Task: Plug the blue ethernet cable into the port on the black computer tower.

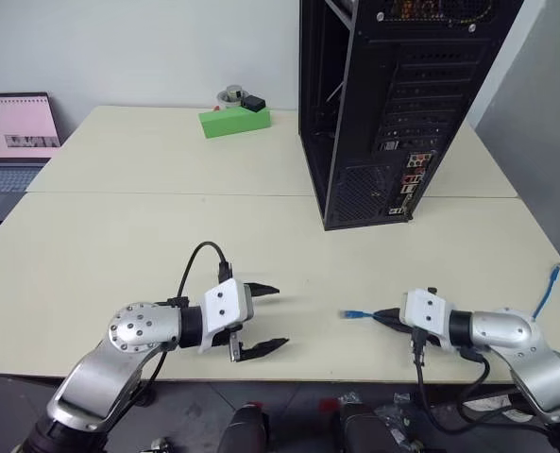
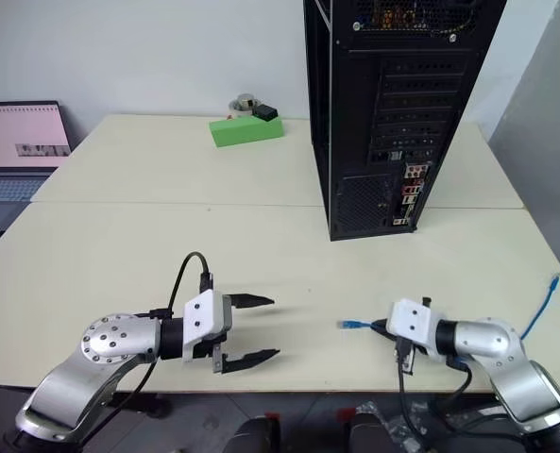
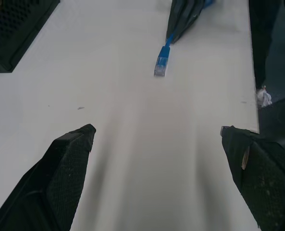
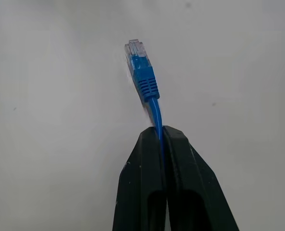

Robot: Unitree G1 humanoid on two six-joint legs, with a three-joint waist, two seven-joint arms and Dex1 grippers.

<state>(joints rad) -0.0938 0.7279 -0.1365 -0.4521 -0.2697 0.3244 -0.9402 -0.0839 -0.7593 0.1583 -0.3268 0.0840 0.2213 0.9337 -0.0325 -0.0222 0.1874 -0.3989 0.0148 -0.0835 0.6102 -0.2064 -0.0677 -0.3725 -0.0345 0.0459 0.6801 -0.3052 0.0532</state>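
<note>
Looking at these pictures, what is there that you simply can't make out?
- Which socket suits the blue ethernet cable: the jacks on the black computer tower are too small in the eye views.
- The tower's top: cut off by the picture edge.
- The cable's run behind the right claw: hidden by its fingers and arm.
- The laptop screen's text: too small.

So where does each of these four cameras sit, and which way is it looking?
Left eye view: on the head, looking forward and down over the cream table, the tall black computer tower and both arms.
Right eye view: beside it, same scene.
Left wrist view: on the left arm, looking along its open left hand toward the thin blue ethernet cable.
Right wrist view: on the right arm, its right hand shut on the cable just behind the clear plug.
Shared: both wrist views show that plug end.
</note>
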